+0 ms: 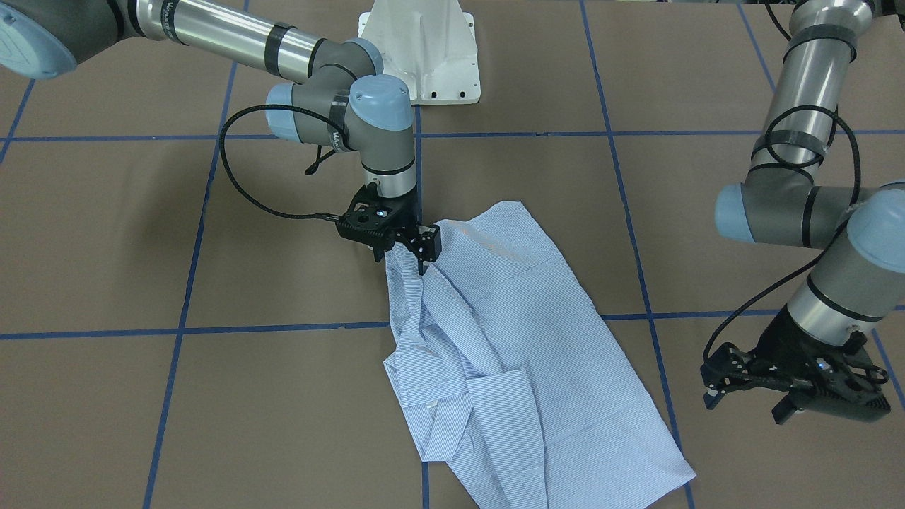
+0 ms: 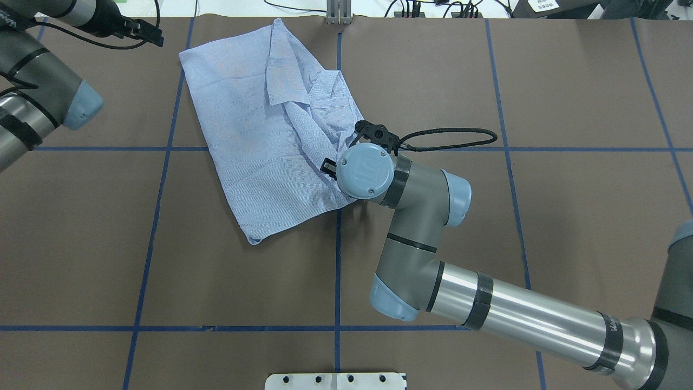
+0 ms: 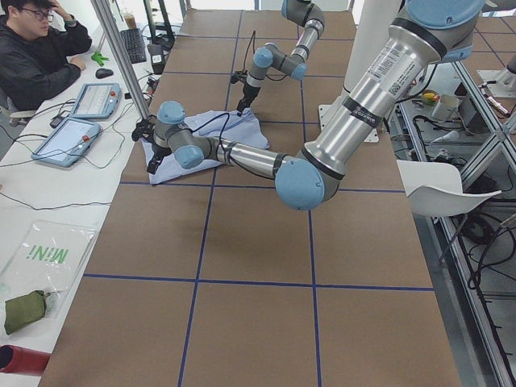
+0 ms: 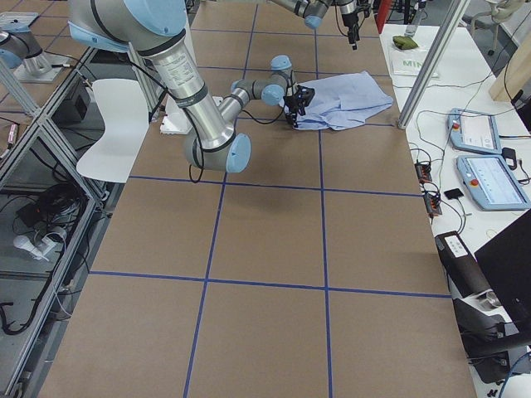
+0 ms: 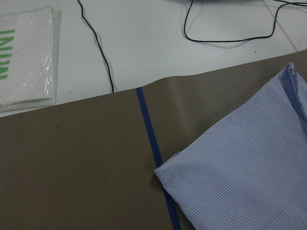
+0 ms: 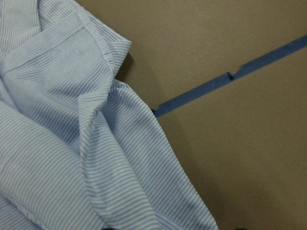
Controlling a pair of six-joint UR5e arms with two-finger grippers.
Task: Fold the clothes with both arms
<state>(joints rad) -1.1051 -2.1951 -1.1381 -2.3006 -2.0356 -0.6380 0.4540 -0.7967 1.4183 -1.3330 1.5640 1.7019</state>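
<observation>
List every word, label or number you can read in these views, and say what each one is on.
"MINI", in green letters: on the clear plastic bag lying on the white bench beside the brown table.
Dark lettering on the silver tube of the right arm: too blurred to read.
White sticker on the left arm: too small to read.
The shirt: no readable text shows.

Light: bright, even, from above.
Shadows: soft on the brown paper table cover (image 1: 283,283) beside my right jaws.
Glare: streaks on my silver right arm tube (image 2: 530,319).
Focus: sharp throughout.
</observation>
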